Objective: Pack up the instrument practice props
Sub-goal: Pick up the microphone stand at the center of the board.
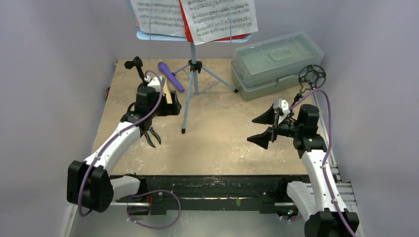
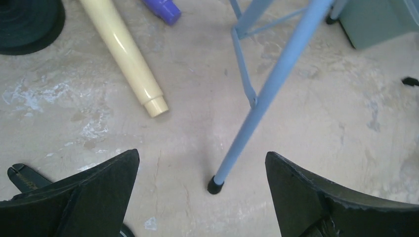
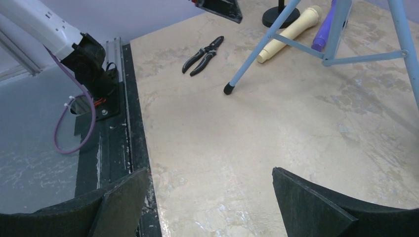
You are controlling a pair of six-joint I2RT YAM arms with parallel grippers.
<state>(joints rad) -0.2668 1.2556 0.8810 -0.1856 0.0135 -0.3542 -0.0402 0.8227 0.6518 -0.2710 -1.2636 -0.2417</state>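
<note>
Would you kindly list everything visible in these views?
Pale-blue metal tripod music stand: one, centre back.
Printed sheet-music pages: several, white and red, on the stand.
Purple plastic toy microphone: one, left of the stand.
Tan plastic toy microphone: one, beside the purple one.
Black round-base mic holder: one, back left.
Black ring-topped mic holder: one, right edge.
Translucent grey-green lidded plastic box: one, back right.
Black pliers: one pair, near left.
Left gripper: black, open, above the stand's front foot.
Right gripper: black, open, near right.

Black pliers [image 3: 202, 55] lie on the table [image 1: 222, 148], partly beneath the left fingers [image 2: 89, 197]; a closed grey-green box [image 1: 276, 64] sits well beyond the right fingers [image 1: 262, 119].
</note>
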